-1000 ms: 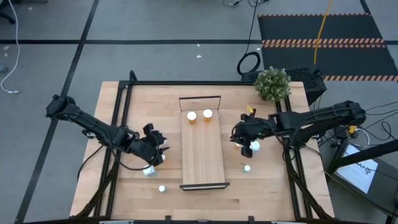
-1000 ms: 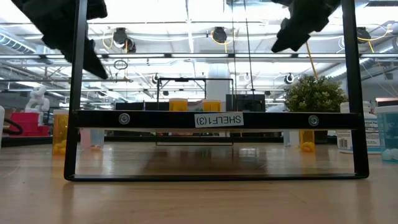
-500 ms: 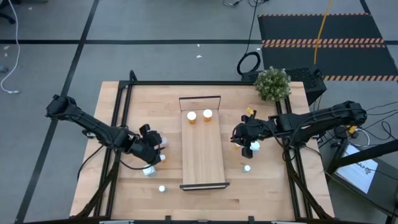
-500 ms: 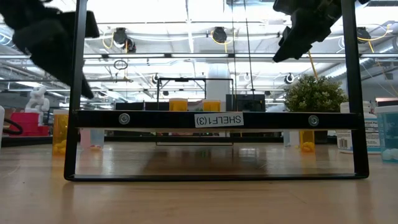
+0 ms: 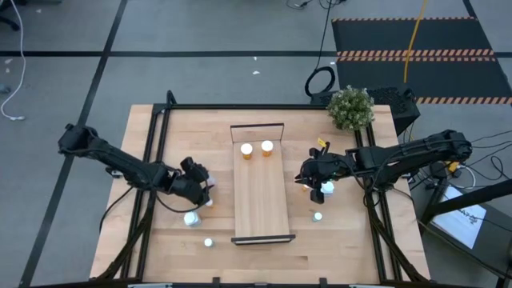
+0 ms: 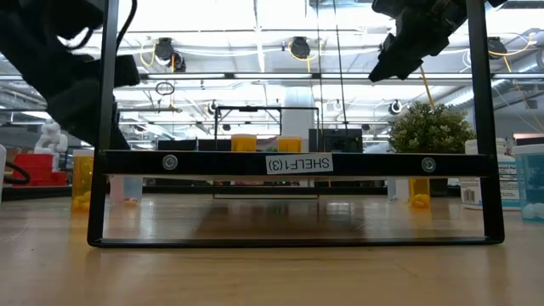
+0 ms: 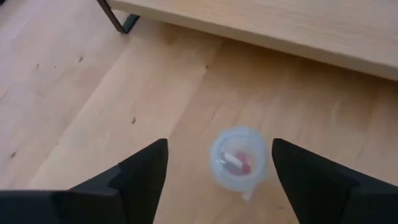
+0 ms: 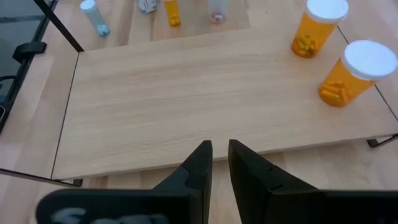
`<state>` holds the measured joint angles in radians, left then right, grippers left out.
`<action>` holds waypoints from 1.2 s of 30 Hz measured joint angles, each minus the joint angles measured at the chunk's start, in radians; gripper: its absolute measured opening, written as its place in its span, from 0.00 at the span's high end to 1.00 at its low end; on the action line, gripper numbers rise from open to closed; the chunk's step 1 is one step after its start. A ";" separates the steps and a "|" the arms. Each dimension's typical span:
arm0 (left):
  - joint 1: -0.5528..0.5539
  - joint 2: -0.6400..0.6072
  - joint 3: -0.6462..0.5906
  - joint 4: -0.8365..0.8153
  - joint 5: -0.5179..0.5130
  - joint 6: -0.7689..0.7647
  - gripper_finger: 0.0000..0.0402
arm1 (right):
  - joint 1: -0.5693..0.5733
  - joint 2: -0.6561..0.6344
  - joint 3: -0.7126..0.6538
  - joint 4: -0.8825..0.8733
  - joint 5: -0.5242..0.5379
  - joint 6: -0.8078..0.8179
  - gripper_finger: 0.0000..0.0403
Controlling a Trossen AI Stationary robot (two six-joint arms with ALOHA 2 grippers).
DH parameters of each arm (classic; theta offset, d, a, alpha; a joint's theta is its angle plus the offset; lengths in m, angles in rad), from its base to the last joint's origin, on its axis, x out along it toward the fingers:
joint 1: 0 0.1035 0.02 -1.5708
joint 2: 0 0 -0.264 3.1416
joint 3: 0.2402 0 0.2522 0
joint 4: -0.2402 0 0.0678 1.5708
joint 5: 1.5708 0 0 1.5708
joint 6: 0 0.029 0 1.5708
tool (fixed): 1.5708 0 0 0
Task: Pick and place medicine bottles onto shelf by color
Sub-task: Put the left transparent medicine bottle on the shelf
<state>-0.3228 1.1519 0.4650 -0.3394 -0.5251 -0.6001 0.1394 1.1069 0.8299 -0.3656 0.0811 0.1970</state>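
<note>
Wooden shelf (image 5: 260, 182) lies between both end effectors from above, 2 orange bottles (image 5: 256, 149) at its far end. Left end effector (image 7: 217, 171) spreads wide around a pale bottle (image 7: 238, 164). Right end effector (image 8: 219, 163) is nearly closed, holding nothing, facing the shelf.

Both arms are matte black, built of slim jointed segments with black cables looped along them. Each ends in a hand of two flat, tapering black fingers: the left hand (image 7: 214, 180) and the right hand (image 8: 219, 165). The right arm carries small yellow tags.
</note>
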 joint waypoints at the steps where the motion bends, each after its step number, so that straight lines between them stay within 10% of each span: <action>1: 0.006 0.000 -0.009 0.013 0.002 0.007 0.31 | 0.000 0.000 0.000 0.000 0.000 0.000 0.89; 19: 0.026 0.000 -0.058 0.169 0.060 0.128 0.64 | 0.000 0.000 0.000 -0.001 0.000 -0.027 0.89; 36: 0.027 0.000 0.020 0.148 0.083 0.183 0.65 | 0.000 0.000 0.000 -0.002 0.000 -0.027 0.89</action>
<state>-0.2958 1.1515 0.4851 -0.1914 -0.4420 -0.4172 0.1394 1.1069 0.8299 -0.3676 0.0811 0.1699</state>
